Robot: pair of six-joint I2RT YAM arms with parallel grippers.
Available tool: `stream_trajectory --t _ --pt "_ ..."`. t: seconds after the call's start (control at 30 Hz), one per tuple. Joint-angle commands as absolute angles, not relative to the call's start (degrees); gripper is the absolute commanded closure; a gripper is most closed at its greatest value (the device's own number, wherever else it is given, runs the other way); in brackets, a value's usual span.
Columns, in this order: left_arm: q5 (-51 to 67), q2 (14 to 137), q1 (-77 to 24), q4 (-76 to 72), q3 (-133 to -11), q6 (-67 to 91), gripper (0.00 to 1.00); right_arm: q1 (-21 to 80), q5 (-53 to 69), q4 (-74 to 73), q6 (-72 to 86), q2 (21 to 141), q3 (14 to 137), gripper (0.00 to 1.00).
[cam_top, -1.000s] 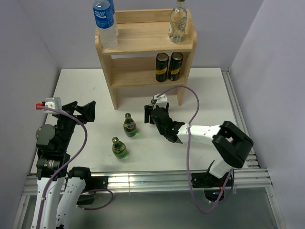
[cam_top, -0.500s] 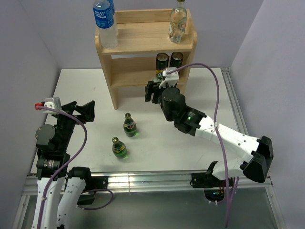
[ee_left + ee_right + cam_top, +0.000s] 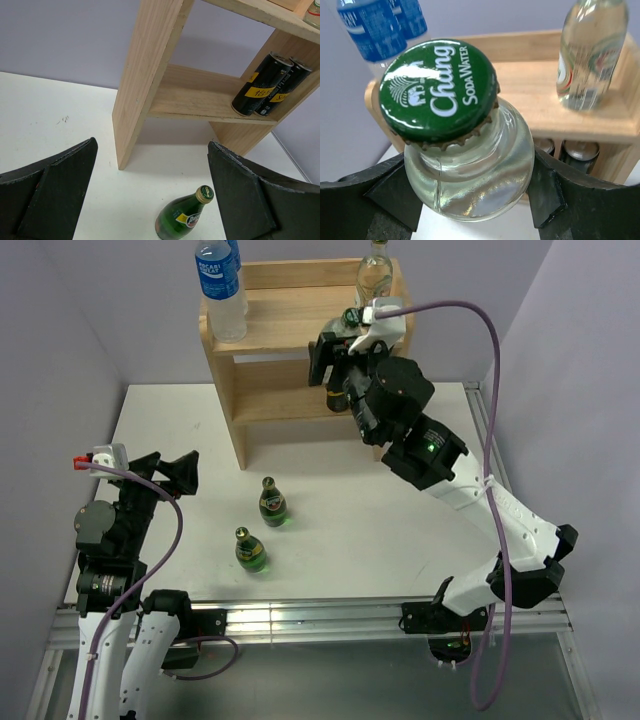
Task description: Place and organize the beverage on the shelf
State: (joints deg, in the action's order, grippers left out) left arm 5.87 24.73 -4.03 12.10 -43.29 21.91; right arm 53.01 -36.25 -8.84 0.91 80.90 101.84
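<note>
My right gripper [image 3: 335, 352] is shut on a clear glass bottle [image 3: 470, 170] with a green cap [image 3: 352, 316], held upright in the air just in front of the top tier of the wooden shelf [image 3: 290, 325]. A second clear bottle [image 3: 374, 272] stands at the top tier's right end. Two dark cans [image 3: 260, 84] stand on the lower tier, largely hidden behind the right arm in the top view. On the table stand two green bottles [image 3: 272, 502] [image 3: 250, 550]. My left gripper [image 3: 172, 472] is open and empty, left of them; its view shows one green bottle [image 3: 182, 217].
A tall plastic water bottle [image 3: 222, 285] with a blue label stands at the left end of the shelf's top tier. The shelf's left side panel [image 3: 145, 75] reaches down to the white table [image 3: 180, 420]. Grey walls close in at the left, right and back.
My right arm has risen from the table near the green bottles to the shelf's top tier, carrying the clear bottle. The left arm has not moved.
</note>
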Motion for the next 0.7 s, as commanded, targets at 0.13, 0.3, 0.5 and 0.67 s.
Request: stream_trajectory --t 0.13,0.3,0.5,0.67 --pt "7.29 24.70 -3.60 10.63 -43.42 21.62 0.01 52.65 -36.57 -6.94 -6.15 86.65 116.00 1.00" --pt "7.47 24.43 -3.60 10.63 -43.33 21.71 0.01 50.72 -36.21 -8.34 -7.03 91.92 123.11 1.00" --pt "7.56 24.26 -3.60 10.55 -43.24 21.71 0.01 47.21 -35.16 -10.02 -6.51 96.58 129.28 1.00" --pt "8.00 24.43 -3.60 10.55 -43.24 21.53 0.01 44.65 -34.19 -10.28 -5.45 98.17 131.22 1.00"
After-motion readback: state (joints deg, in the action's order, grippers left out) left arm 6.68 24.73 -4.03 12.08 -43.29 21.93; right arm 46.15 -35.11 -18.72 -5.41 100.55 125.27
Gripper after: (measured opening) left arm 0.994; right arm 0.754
